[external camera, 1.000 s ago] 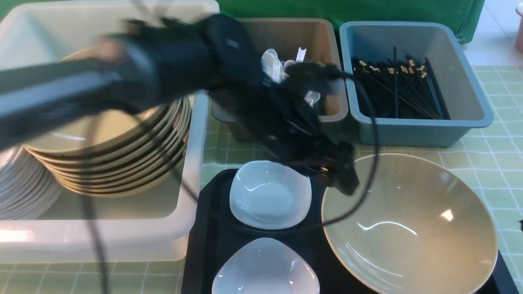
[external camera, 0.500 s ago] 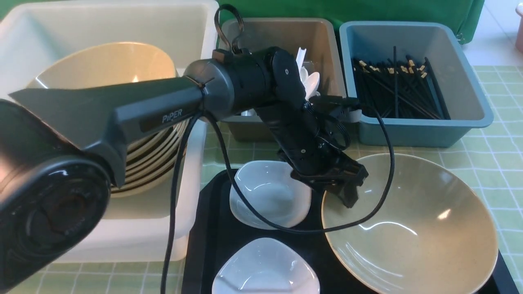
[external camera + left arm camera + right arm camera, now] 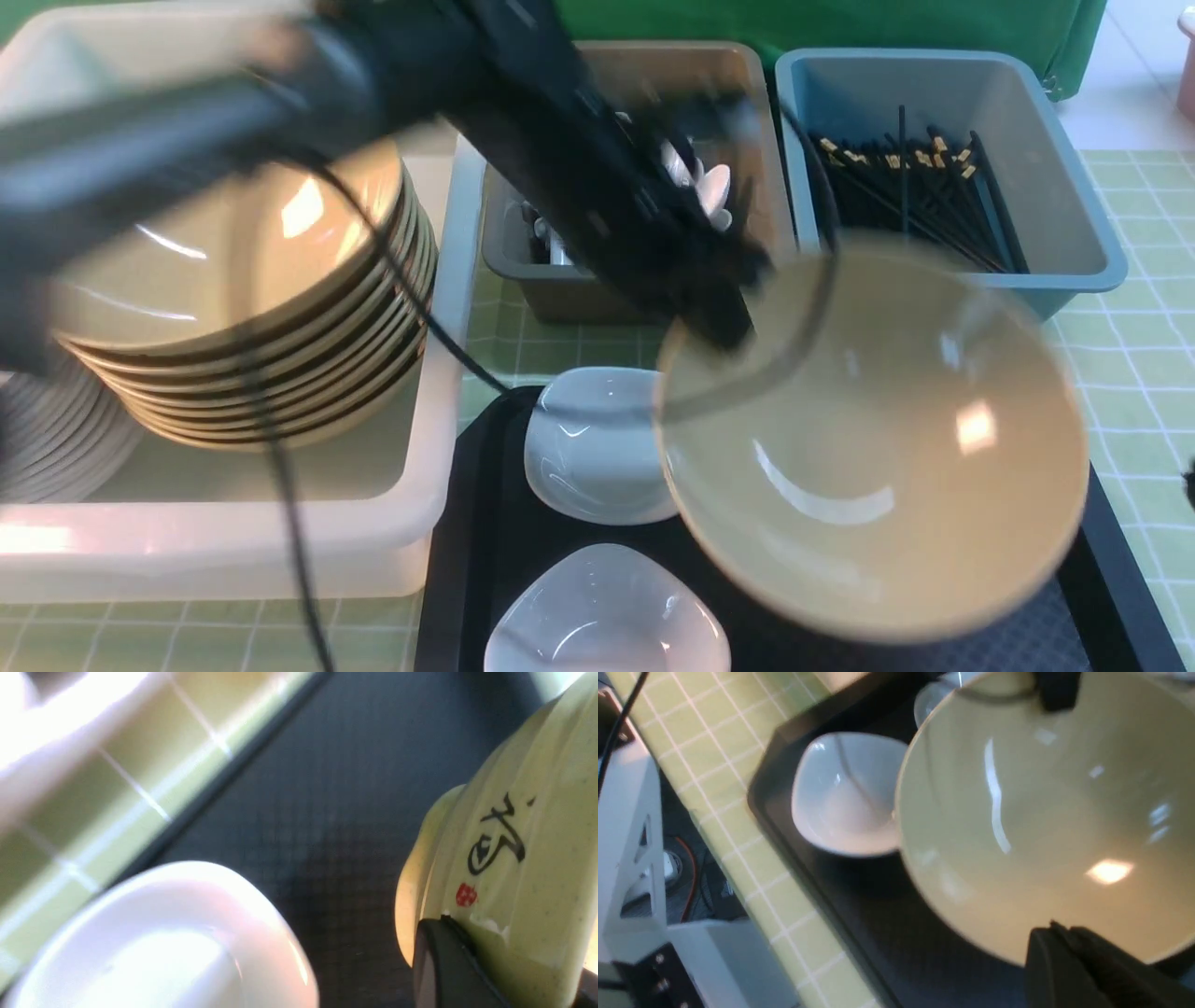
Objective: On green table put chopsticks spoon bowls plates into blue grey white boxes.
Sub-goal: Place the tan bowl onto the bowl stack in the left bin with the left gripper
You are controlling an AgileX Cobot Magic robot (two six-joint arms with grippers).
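The table, covered in a pale green checked cloth, carries a black tray near its front edge. A large white box stands just left of the tray, a grey box just behind it, and a blue box behind it to the right.

This looks like a robot test room arranged as a canteen dish-sorting station. The surface wears green checked cloth. A green backdrop hangs at 12 o'clock. A white box of stacked bowls stands at 9 o'clock, a blue box of chopsticks at 1 o'clock. A white equipment frame stands beside the surface.
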